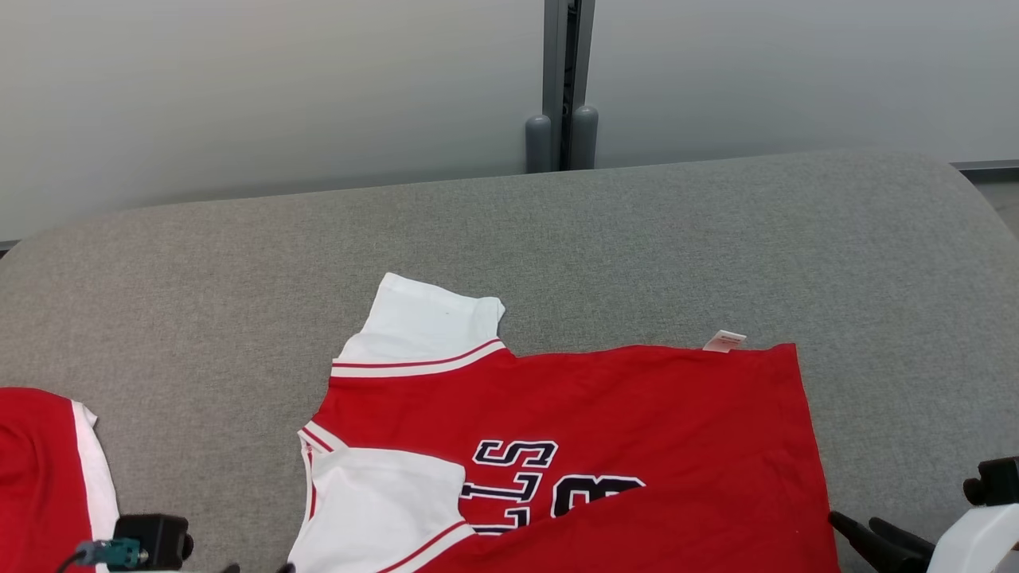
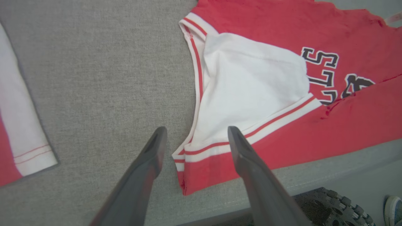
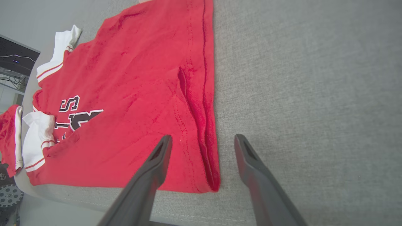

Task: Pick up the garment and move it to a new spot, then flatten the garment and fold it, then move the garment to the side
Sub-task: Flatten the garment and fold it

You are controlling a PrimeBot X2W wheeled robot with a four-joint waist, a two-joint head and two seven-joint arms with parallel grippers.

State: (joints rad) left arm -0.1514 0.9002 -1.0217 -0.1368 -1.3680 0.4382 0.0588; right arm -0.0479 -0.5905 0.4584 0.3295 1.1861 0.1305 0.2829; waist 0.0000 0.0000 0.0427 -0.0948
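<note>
The left end effector (image 2: 196, 131) and right end effector (image 3: 203, 138), both spread, straddle the jersey's (image 1: 637, 414) near corners. They are likely poised for folding.

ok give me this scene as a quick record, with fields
jersey: red, white sleeves, dark lettering, spread on the cushion, near edge folded over the lettering
cushion: grey fabric
left gripper: open, over the jersey's sleeve-end corner
right gripper: open, over the jersey's hem corner
tag: white, at the jersey's far edge
second garment: red and white, left of the jersey, apart from it
</note>
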